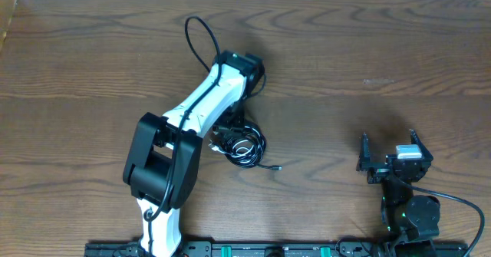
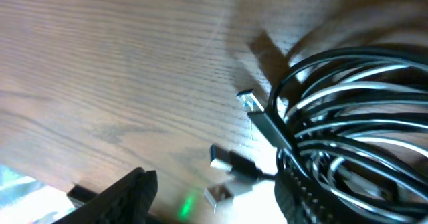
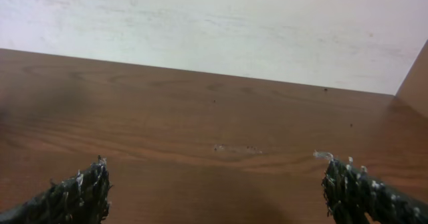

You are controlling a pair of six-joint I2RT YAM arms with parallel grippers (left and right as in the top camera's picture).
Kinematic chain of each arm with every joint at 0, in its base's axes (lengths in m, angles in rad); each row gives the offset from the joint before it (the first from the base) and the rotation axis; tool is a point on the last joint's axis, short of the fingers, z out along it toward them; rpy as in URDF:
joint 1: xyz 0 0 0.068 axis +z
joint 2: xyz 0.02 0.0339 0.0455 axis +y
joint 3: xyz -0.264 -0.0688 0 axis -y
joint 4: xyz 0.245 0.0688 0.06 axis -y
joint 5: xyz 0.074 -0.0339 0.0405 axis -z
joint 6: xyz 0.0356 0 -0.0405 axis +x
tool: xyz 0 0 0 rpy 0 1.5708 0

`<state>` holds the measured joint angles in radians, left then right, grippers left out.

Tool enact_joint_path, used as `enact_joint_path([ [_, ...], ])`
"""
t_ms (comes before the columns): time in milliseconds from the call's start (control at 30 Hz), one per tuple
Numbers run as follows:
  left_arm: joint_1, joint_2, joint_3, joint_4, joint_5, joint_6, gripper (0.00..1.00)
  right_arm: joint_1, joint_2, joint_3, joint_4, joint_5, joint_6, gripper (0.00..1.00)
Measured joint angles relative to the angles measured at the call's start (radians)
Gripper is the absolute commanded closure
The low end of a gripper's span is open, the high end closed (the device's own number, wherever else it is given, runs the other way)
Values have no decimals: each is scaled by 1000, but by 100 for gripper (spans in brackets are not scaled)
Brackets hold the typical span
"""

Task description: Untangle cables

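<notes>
**Cables wound in one coil, untangling hardly begun**

Looks down on a wooden table. Shows the cables bunched in one small coil near the middle, just beside the far end of the left arm, with a single plug end trailing toward the near edge.

From the left wrist, brings the coil up close: strands of the black cable and the white cable looped over and through each other. Shows small plugs poking out onto bare wood beside the loops.

Places the left gripper low at the coil, jaws partway apart, one finger against the coil's edge. Shows loose plugs in the gap and nothing visibly clamped.

Finds the right gripper well apart at the right, jaws spread wide, holding nothing.

Reads as an early stage: no strand drawn free, neither cable laid out alone. Leaves nearly everything to do: picking an end, easing one cable out of the loops, setting the two apart.
</notes>
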<state>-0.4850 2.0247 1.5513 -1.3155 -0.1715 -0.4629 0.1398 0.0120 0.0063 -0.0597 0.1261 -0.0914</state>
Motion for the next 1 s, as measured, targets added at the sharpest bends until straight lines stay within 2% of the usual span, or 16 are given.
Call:
enact_joint_path([
  [133,0,0,64,-26,1,-46,17,0,0,0,0,0,0,1],
  [200,0,-2,71,-22,5,-67,4,0,0,0,0,0,0,1],
  [233,0,-2,71,-15,12,-79,1,0,0,0,0,0,0,1],
  [533,0,-2,71,115,127,-123,2,0,0,0,0,0,0,1],
  [1000,-2,-2,71,127,161,-147,2,0,0,0,0,0,0,1],
])
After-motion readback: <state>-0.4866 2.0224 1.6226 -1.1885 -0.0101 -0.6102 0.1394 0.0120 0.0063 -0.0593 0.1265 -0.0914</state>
